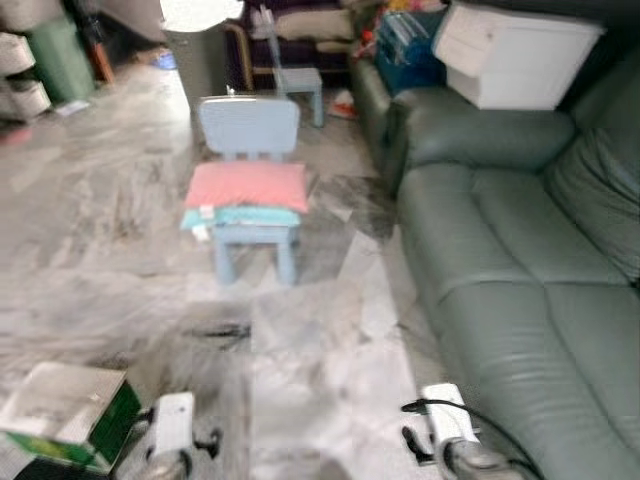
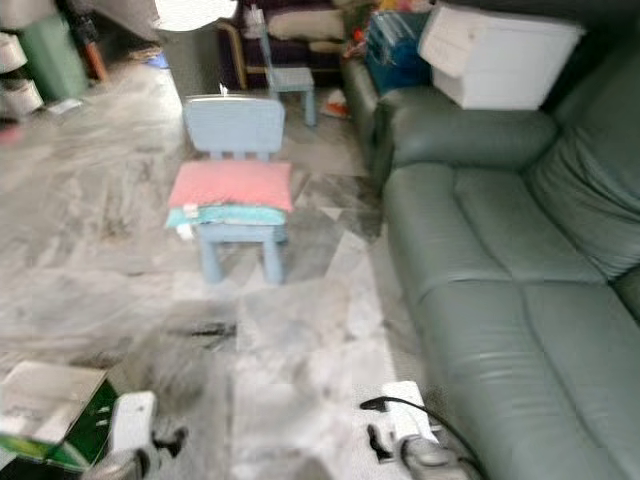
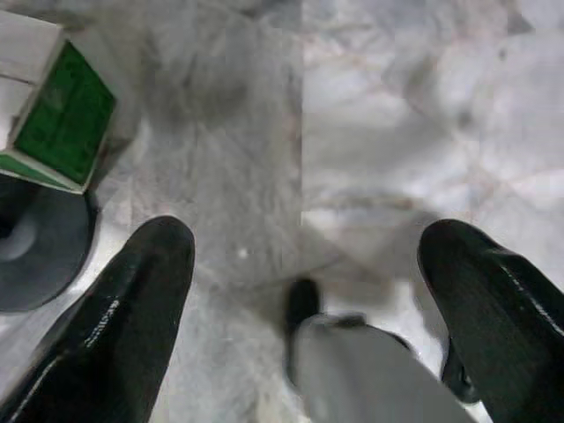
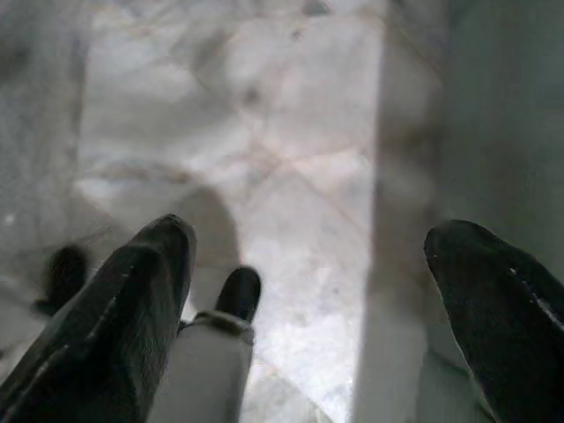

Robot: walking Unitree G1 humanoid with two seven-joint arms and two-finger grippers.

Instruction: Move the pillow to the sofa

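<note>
Two pillows stacked on a small pale-blue kids chair (image 1: 249, 150) out in the middle of the floor: pink pillow (image 1: 248, 186) on top, teal one (image 1: 240, 216) squashed under it, small white tag hanging off the left end. No readable writing anywhere, too blurry; green-and-white box (image 1: 65, 415) by the robot's left side has print on it but can't make out a word.

Dark green leather sofa (image 1: 520, 290) running along the right side, seats bare, well apart from the chair. White storage box (image 1: 512, 55) sitting on the far armrest, blue bin (image 1: 405, 50) of stuff just behind it. Second little blue chair (image 1: 297, 80) further back near a grey bin (image 1: 200, 55), green container (image 1: 60, 60) off at far left. Open floor between chair and sofa.

Grey-white marble tile (image 1: 320, 330) everywhere, glossy, with dark veining.

Left gripper (image 3: 304, 291) hanging low over the tile beside the green box, fingers (image 3: 132, 308) spread wide, holding nothing. Right gripper (image 4: 308, 291) same deal, low next to the sofa front, fingers (image 4: 132, 300) wide apart and empty
</note>
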